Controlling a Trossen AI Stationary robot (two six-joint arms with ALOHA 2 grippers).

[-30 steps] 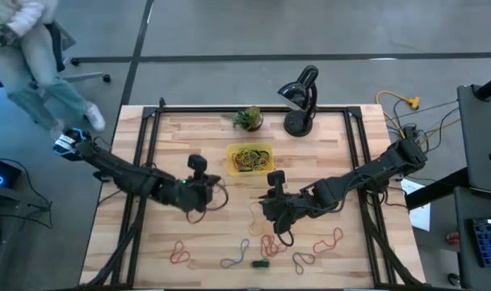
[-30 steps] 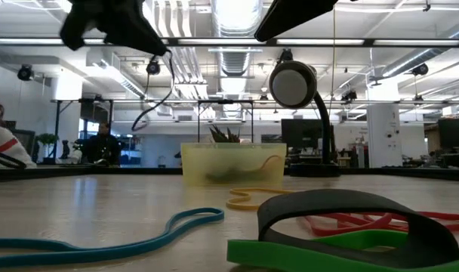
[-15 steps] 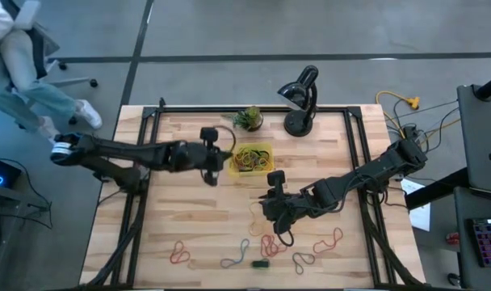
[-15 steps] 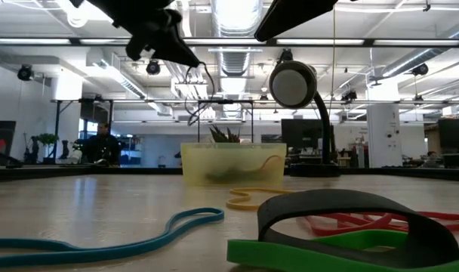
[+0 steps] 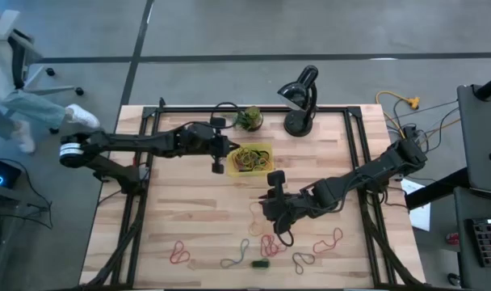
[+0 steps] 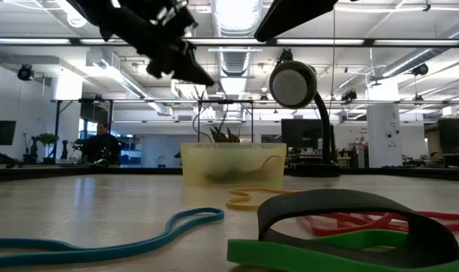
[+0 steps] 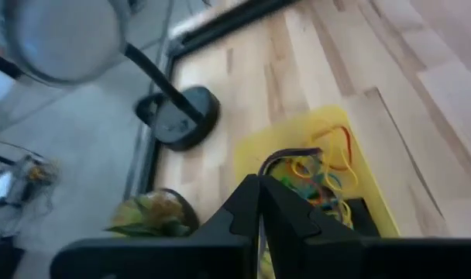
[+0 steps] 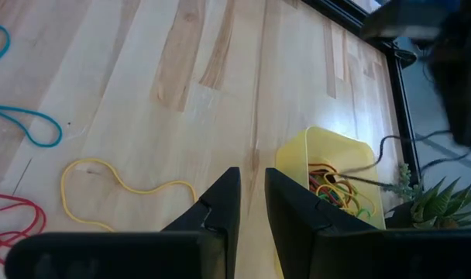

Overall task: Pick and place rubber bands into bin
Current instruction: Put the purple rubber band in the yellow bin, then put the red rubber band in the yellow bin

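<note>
Your left tool (image 5: 221, 155) hangs at the left edge of the bin (image 5: 266, 149), fingers pressed together. A thin dark loop (image 5: 223, 107) arcs up from the arm near it, but whether it is a band or a cable can't be made out. In the left wrist view the two fingers (image 7: 278, 213) meet in a closed wedge and cover part of the bin's contents.

The bin sits at the far middle of the bench (image 5: 189, 210), holding a tangle of yellow, green and red bands (image 5: 249, 159). From the low view its translucent wall blurs what lies inside.

Your right tool (image 5: 271, 212) sits near the bench centre, on the near side of the bin. Its fingers (image 8: 293, 205) stand slightly apart in the right wrist view, with nothing visible between them.

Loose rubber bands (image 5: 266, 242) lie along the near edge: red (image 5: 179, 254), blue-grey (image 5: 236, 255), a red cluster, and a small green and dark one (image 5: 260, 263). A yellow band (image 8: 115, 194) lies just beside the right tool.

A plant (image 5: 248, 119) and a desk lamp (image 5: 300, 97) stand at the far edge. A person's legs (image 5: 27, 105) show on the floor at far left, cut off.
</note>
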